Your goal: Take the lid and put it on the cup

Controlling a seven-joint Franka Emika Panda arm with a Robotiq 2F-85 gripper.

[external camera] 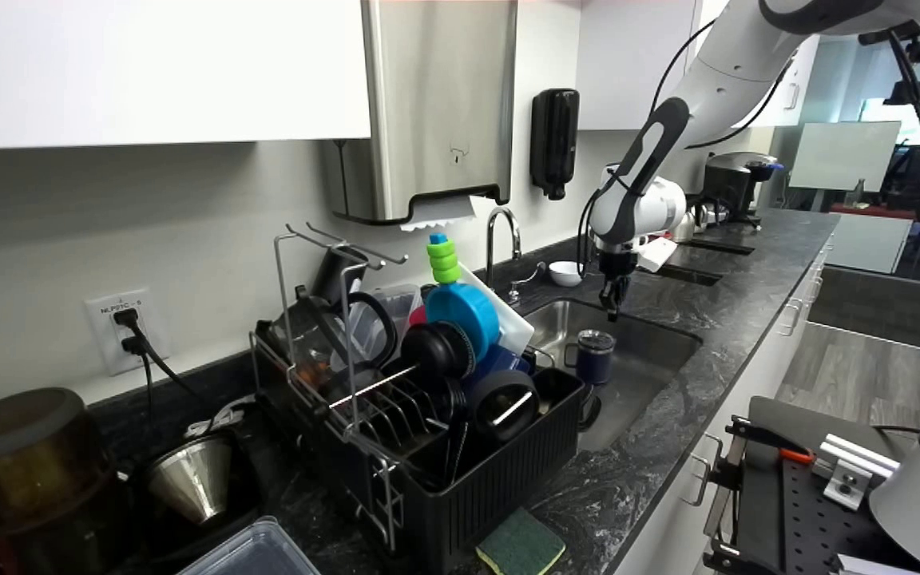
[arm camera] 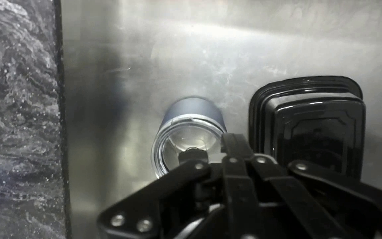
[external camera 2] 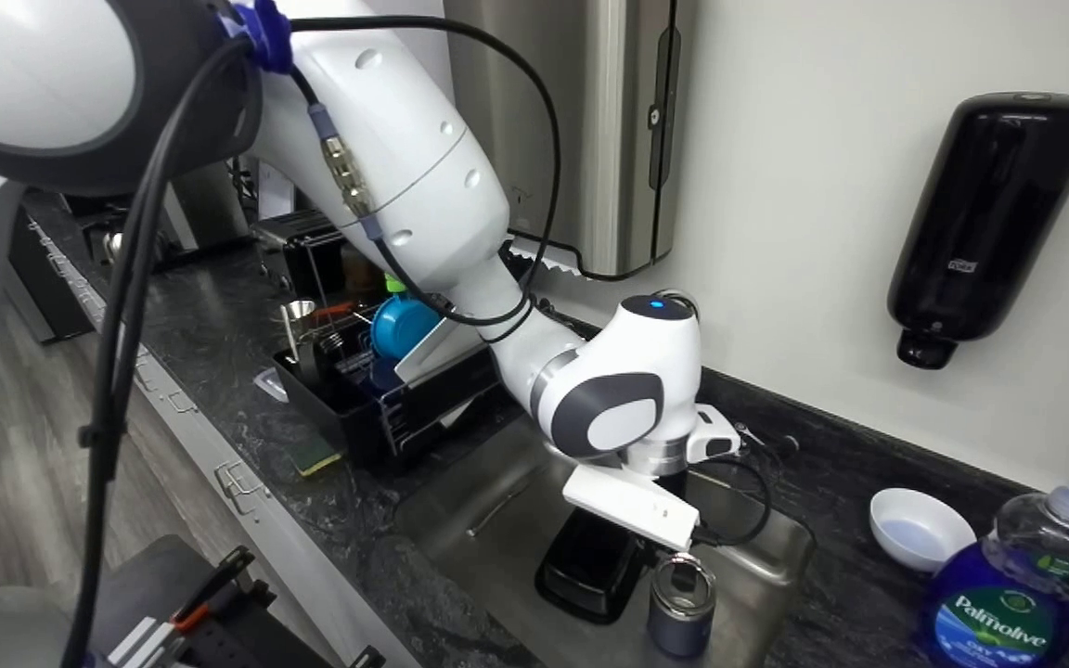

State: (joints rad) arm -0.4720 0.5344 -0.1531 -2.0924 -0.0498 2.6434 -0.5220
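Dark marbled counter runs along the wall; at the left you have a loaded dish rack, and beyond it to the right the steel sink. Inside, your navy cup stands upright with the clear lid on its mouth; you can't tell whether it's pressed fully home. Further right, your gripper hangs over the sink, jaws drawn fully together on nothing. You look to be at the finishing step: next, check the seating, press lightly if it sits proud, then lift clear.
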